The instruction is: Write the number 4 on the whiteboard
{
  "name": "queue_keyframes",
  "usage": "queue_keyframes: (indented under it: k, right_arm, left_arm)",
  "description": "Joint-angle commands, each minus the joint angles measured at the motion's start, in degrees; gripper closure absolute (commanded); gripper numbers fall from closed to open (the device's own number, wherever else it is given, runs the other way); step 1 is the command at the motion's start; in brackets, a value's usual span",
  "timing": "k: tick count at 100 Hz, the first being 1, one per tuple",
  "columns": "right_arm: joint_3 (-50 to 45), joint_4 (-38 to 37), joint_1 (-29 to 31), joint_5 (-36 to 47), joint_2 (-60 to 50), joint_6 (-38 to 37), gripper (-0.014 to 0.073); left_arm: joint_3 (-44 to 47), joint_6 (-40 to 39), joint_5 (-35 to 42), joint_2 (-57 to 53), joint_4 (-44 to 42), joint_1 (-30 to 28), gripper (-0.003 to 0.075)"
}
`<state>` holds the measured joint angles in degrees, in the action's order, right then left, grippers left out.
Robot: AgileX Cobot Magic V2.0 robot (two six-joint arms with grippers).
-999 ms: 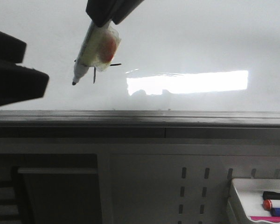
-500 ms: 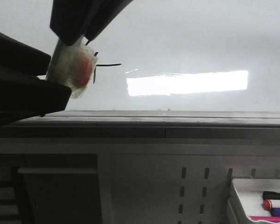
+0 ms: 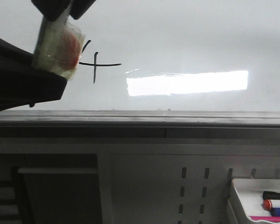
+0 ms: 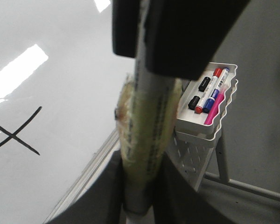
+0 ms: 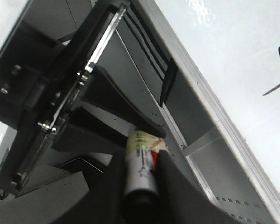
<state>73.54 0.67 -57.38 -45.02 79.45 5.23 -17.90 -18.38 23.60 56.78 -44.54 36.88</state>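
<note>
- Your right gripper (image 3: pixel 60 7) comes in from the top of the front view, pinched on the marker (image 3: pixel 56 44). The right wrist view agrees: the barrel is wedged tight between its two fingers.
- The marker has a pale barrel wrapped in clear, crinkled film with an orange-red patch. In the front view its lower end is hidden behind the dark left arm.
- The left gripper (image 4: pixel 137 200) has a finger on each side of the marker's barrel. It is squeezing, not only flanking.
- The number 4 (image 3: pixel 94 64) is on the whiteboard (image 3: pixel 186 37), just beside the marker on its right. You can see a slanted stroke, a long horizontal bar and a short vertical stroke crossing it. All are thin and black, and the top is open.
- The bright rectangular reflection lies right of the figure, apart from it.
- The grey ledge (image 3: pixel 140 119) runs along the board's lower edge.
- The white tray (image 3: pixel 238 196), low at the right and well apart from the board, holds markers with black, red and blue caps and a pink item.
</note>
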Motion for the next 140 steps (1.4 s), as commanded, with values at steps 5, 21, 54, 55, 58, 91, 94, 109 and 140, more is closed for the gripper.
queue_keyframes:
  k: [5,21,54,55,58,91,94,109,140]
  right_arm:
    - [1.9,-0.7,0.1,3.6,-2.3,0.4,0.0438]
    - [1.9,-5.3,2.2,6.2,-3.0,-0.1,0.0043]
    - [1.9,-5.3,5.4,6.4,-5.7,-0.1,0.0159]
    - [1.9,-5.3,5.4,6.4,-5.8,-0.1,0.0160]
    - [1.9,-5.3,5.4,6.3,-5.8,-0.1,0.0160]
    - [1.9,-5.3,5.4,4.1,-5.8,-0.1,0.0160]
    - [1.9,-5.3,5.4,3.7,-5.8,-0.1,0.0160]
    - [1.9,-5.2,5.4,2.4,-5.8,-0.1,0.0160]
    - [1.9,-5.2,5.4,1.5,-5.8,-0.1,0.0160]
  left_arm:
    - [-1.8,-2.8,3.6,-0.2,6.0,0.3,0.0741]
    - [-1.8,-3.8,-3.5,-0.2,24.7,0.3,0.0741]
    - [-9.2,-3.8,-20.3,5.6,51.4,-6.6,0.0741]
    - [-9.2,-3.8,-20.5,5.6,51.5,-6.7,0.0741]
    - [-10.4,-3.8,-21.2,6.9,51.7,-7.2,0.0741]
    - [-21.1,-3.6,-26.8,18.1,50.0,-8.0,0.0741]
    - [-21.5,-3.6,-26.7,18.8,49.5,-8.0,0.0741]
    - [-22.3,-3.6,-25.8,19.7,49.2,-8.0,0.0738]
    - [-22.3,-3.6,-24.0,19.7,47.9,-8.0,0.0371]
